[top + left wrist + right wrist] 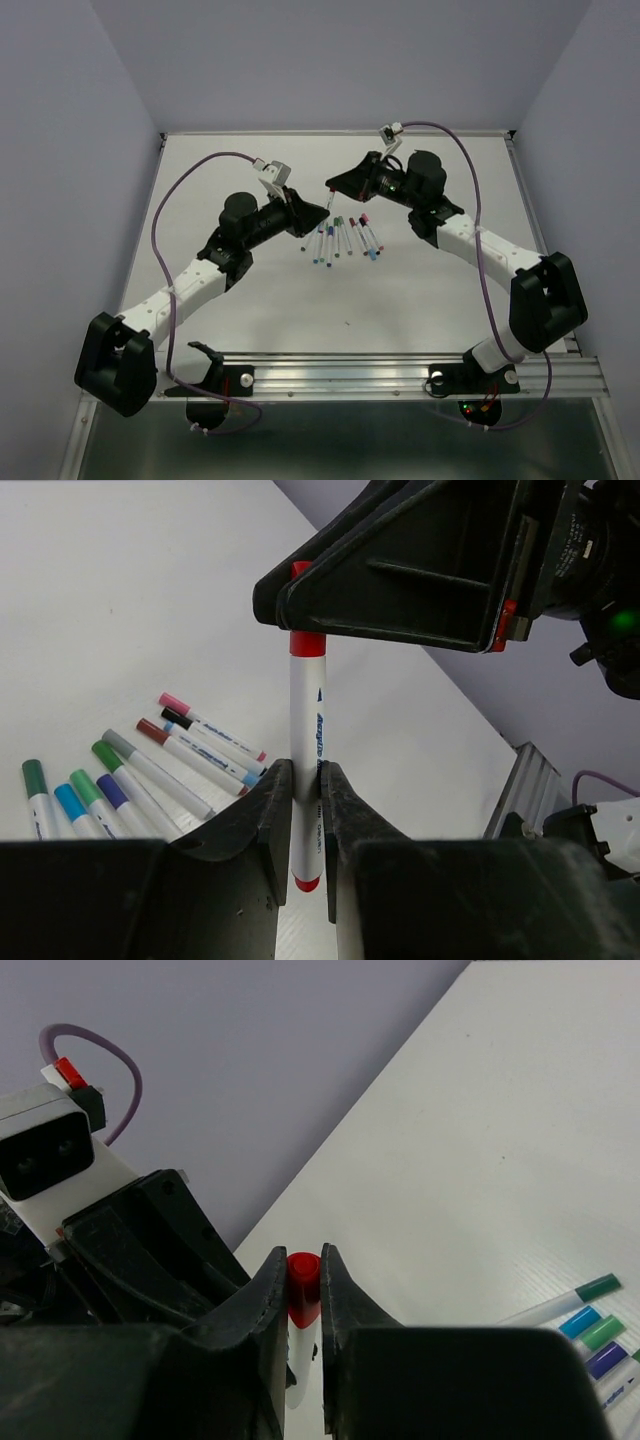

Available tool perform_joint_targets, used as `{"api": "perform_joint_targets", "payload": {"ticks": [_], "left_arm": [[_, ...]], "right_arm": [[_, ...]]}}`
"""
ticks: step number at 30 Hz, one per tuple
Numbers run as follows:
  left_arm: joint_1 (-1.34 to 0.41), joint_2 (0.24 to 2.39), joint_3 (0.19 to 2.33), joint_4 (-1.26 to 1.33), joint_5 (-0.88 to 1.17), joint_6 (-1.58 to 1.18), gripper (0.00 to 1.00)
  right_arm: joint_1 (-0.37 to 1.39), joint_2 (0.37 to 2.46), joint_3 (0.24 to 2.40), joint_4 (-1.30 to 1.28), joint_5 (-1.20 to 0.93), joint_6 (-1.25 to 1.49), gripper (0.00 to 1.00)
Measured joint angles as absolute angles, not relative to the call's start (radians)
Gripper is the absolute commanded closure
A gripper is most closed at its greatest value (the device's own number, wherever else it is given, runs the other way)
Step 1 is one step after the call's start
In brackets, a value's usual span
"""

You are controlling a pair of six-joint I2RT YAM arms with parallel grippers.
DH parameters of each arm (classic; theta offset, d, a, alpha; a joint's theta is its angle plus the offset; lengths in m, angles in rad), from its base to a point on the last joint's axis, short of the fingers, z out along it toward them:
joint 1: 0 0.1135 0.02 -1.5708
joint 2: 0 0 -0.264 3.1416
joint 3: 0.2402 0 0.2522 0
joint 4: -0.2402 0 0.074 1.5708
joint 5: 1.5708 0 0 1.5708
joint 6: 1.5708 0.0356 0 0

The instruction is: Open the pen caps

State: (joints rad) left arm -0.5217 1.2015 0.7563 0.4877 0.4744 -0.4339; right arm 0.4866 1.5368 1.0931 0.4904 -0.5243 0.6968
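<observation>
The left gripper [305,810] is closed narrowly on the white barrel of a red pen [308,720] above the table [120,580]. The right gripper [300,1295] pinches its red cap [303,1270]. The other pens [345,238] lie mid-table, just nearer.

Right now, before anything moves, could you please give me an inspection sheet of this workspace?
Surface: white table, matte.
Job's things: red pen held in the air between both arms, red cap still on; loose pens lie grouped on the table, capped.
Clutter: one small dark speck.
Grippers: left gripper, jaws shut on the pen's barrel; right gripper, jaws shut on the cap.
Cables: purple cables, one per arm, looping clear of the pens.
Surroundings: pale walls on three sides; metal rail at the near edge.
</observation>
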Motion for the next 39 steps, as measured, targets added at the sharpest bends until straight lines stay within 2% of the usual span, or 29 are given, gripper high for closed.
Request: {"api": "perform_joint_targets", "payload": {"ticks": [6, 14, 19, 20, 21, 22, 23, 26, 27, 39], "left_arm": [[-0.524, 1.134, 0.689, 0.548, 0.442, -0.474, 1.00], [-0.563, 1.098, 0.608, 0.427, 0.546, -0.511, 1.00], [-0.563, 1.098, 0.607, 0.413, 0.537, -0.515, 1.00], [-0.563, 1.098, 0.608, 0.411, 0.535, -0.514, 0.96], [-0.563, 1.098, 0.611, 0.405, 0.527, -0.510, 0.84], [-0.563, 1.102, 0.625, 0.389, 0.519, -0.499, 0.55], [-0.563, 1.106, 0.637, 0.382, 0.515, -0.498, 0.39], [-0.563, 1.137, 0.718, 0.349, 0.487, -0.467, 0.04], [-0.563, 1.147, 0.750, 0.345, 0.473, -0.455, 0.01], [-0.563, 1.286, 0.958, 0.323, 0.411, -0.355, 0.01]], "right_arm": [[0.484, 1.546, 1.152, 0.429, -0.505, 0.695, 0.99], [0.247, 1.582, 1.284, 0.506, -0.281, 0.659, 0.99], [0.258, 1.582, 1.285, 0.507, -0.274, 0.651, 0.99], [0.260, 1.581, 1.285, 0.507, -0.279, 0.650, 0.99], [0.263, 1.581, 1.285, 0.505, -0.291, 0.651, 0.99], [0.265, 1.581, 1.285, 0.503, -0.302, 0.651, 0.99], [0.267, 1.581, 1.285, 0.501, -0.315, 0.651, 0.99], [0.268, 1.581, 1.282, 0.500, -0.352, 0.652, 0.99], [0.268, 1.581, 1.279, 0.497, -0.373, 0.653, 0.99], [0.270, 1.579, 1.190, 0.486, -0.577, 0.751, 0.99]]}}
